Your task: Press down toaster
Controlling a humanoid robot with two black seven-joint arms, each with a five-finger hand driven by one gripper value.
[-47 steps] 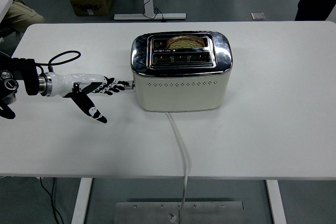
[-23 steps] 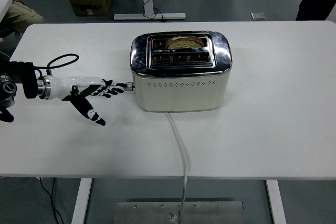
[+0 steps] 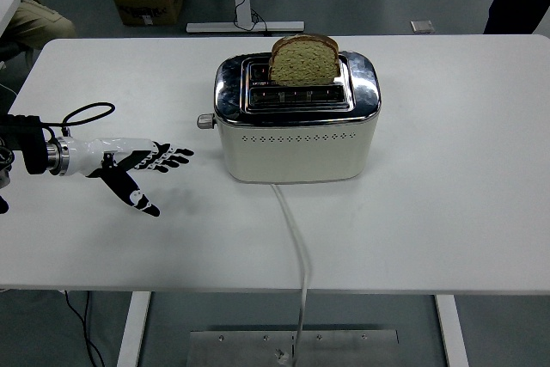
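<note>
moved: left robot hand (image 3: 137, 163) backs off the lever (image 3: 204, 121); bread (image 3: 304, 59) pops up
hand: fingers spread, empty
toaster (image 3: 296, 118): heavy-ish, rigid; press the small stiff lever

A cream-white body with a row of small dark perforations is shown on the toaster (image 3: 296, 135) at frame centre, capped by a mirror-bright chrome top. A greenish-tan face edged by a dark brown crust is seen on the bread slice (image 3: 303, 60) above it. The lever knob (image 3: 204, 121) at the toaster's left end is finished in silver. At lower left, the left hand (image 3: 137, 168) is patterned in white and black, with a black arm behind it. A white table (image 3: 447, 195) is spread beneath, crossed by a white cord (image 3: 296, 242). A brown cardboard box (image 3: 148, 4) is glimpsed at upper left.
</note>
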